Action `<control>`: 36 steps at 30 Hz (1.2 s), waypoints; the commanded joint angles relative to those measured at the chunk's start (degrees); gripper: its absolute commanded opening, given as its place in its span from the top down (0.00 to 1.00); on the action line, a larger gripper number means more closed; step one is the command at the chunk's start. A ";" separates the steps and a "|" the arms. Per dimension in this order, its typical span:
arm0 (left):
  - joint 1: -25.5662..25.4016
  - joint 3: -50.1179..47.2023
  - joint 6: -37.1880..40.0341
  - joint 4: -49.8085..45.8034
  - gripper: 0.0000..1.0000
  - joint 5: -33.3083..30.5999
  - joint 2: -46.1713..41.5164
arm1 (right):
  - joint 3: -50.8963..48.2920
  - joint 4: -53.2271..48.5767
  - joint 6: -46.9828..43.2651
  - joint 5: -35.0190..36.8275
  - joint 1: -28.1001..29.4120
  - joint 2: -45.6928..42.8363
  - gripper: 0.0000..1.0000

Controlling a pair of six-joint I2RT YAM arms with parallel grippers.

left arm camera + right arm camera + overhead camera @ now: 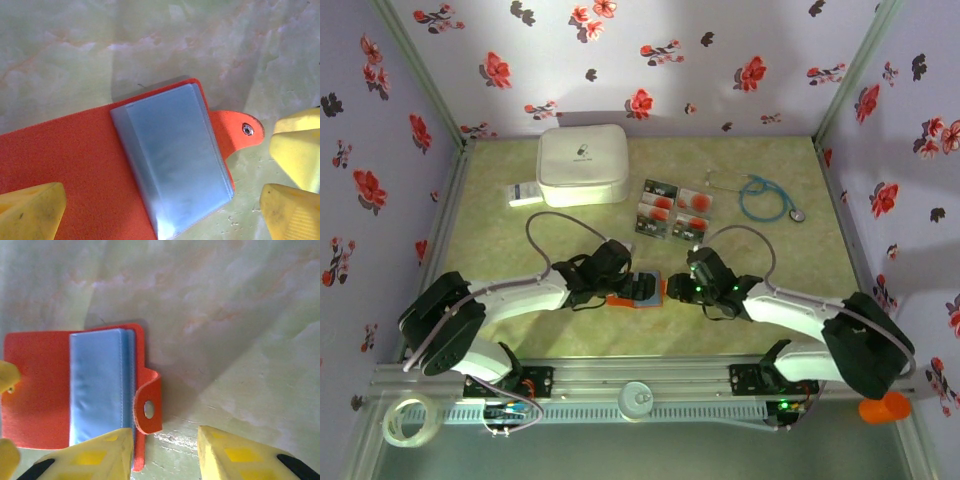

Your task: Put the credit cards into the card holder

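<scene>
One card holder (642, 290), roughly five credit cards (660, 190).

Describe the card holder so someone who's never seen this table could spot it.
On the green marbled table, look toward the near edge, between the left arm and right arm. The card holder lies open there: a flat orange-red wallet with bluish sleeves and a snap tab, unlike the dark-and-white credit cards farther back.

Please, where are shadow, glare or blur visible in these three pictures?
Top external: dim, purplish, slightly soft; dark shadow behind the white case. Left wrist: card holder sharp, pale sheen on its sleeves; yellow fingers blurred. Right wrist: broad shadow on the table beside the holder, small glare near the bottom.
</scene>
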 commanded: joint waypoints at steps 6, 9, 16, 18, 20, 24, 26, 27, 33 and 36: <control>0.45 -1.76 0.39 1.97 0.00 -2.87 -1.93 | 3.64 1.73 -0.25 3.11 0.79 4.24 0.60; 0.52 -2.16 0.50 2.06 0.00 -3.08 -1.73 | 4.87 1.33 -1.01 3.54 0.76 5.98 0.61; 0.60 -3.04 0.63 2.42 0.00 -3.99 -1.37 | 5.04 2.62 -1.02 2.75 0.71 8.65 0.73; 0.60 -3.23 0.92 2.51 0.00 -4.20 -1.33 | 4.74 2.88 -0.88 2.70 0.62 8.62 0.80; 0.66 -3.37 1.25 2.38 0.00 -4.59 -1.05 | 4.42 3.26 -0.69 2.45 0.24 8.41 0.86; 0.69 -3.56 2.26 1.75 0.00 -5.92 -0.19 | 2.72 7.19 0.75 -0.60 -1.59 7.96 0.98; 0.76 -3.58 2.92 1.37 0.00 -6.83 0.25 | 1.50 10.54 2.01 -3.31 -2.73 7.96 1.00; 0.78 -3.63 3.16 1.13 0.00 -7.36 0.54 | 0.86 12.28 2.82 -4.81 -3.26 7.88 1.00; 0.71 -3.76 5.40 0.57 0.00 -10.28 2.71 | -1.00 20.33 6.26 -10.91 -4.43 7.55 1.00; 0.75 -3.65 6.59 0.14 0.00 -11.87 4.01 | -2.27 25.89 9.11 -13.82 -5.15 7.41 1.00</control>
